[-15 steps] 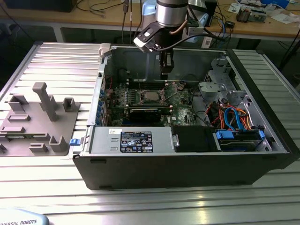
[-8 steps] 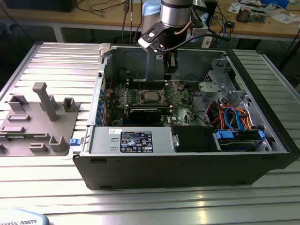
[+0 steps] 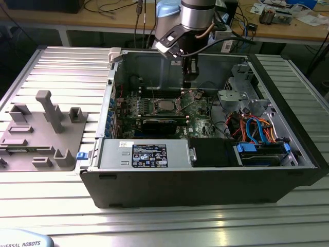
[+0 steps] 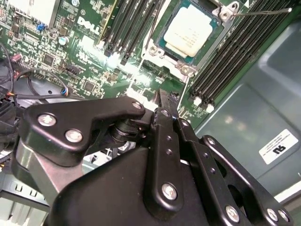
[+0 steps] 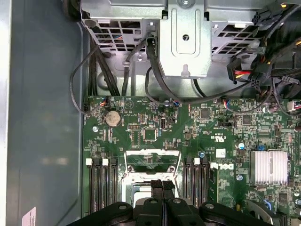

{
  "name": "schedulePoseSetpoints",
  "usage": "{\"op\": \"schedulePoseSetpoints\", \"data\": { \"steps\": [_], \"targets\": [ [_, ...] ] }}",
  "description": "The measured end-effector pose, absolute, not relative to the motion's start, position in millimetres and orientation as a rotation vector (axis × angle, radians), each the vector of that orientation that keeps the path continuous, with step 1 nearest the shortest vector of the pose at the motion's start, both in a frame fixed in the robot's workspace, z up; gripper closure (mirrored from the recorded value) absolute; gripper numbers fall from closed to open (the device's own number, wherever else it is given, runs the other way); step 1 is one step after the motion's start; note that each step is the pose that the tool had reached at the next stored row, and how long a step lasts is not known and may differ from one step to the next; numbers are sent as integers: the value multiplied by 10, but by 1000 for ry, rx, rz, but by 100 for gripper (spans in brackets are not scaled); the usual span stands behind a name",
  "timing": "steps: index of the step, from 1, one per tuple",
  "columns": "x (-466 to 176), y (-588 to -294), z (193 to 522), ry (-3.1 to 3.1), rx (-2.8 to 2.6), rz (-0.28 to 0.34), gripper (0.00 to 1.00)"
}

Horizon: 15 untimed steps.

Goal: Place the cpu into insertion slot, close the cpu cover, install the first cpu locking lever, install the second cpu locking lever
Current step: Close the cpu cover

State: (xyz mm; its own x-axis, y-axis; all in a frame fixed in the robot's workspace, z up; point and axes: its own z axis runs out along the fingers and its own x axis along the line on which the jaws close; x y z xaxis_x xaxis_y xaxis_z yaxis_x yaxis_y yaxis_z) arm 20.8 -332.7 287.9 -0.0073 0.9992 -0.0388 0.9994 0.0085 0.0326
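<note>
- cpu (image 4: 188,30) lies seated in the insertion slot (image 4: 187,69).
- cpu cover (image 5: 151,153) appears raised; the gripper (image 5: 162,187), fingers pressed together and empty, hovers beside it.
- Closing it well likely means pressing the frame evenly, never the chip.

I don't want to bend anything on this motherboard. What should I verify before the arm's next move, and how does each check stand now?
1. cpu lying flat in the insertion slot: ok.
2. cpu cover closed over the chip: not ok, it stands raised in the first wrist view.
3. locking lever latched: cannot tell; a thin rod runs out from the slot's corner.
4. pincer empty: ok, shut with nothing between its fingers.
5. pincer clear of the cover: cannot tell; its tip sits right at the frame.
</note>
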Motion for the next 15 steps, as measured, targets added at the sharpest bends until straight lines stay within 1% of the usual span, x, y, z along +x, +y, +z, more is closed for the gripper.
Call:
{"op": "schedulePoseSetpoints", "data": {
  "steps": [15],
  "targets": [
    [421, -3327, 2861, 2196, 2178, -9, 89]
  ]
}}
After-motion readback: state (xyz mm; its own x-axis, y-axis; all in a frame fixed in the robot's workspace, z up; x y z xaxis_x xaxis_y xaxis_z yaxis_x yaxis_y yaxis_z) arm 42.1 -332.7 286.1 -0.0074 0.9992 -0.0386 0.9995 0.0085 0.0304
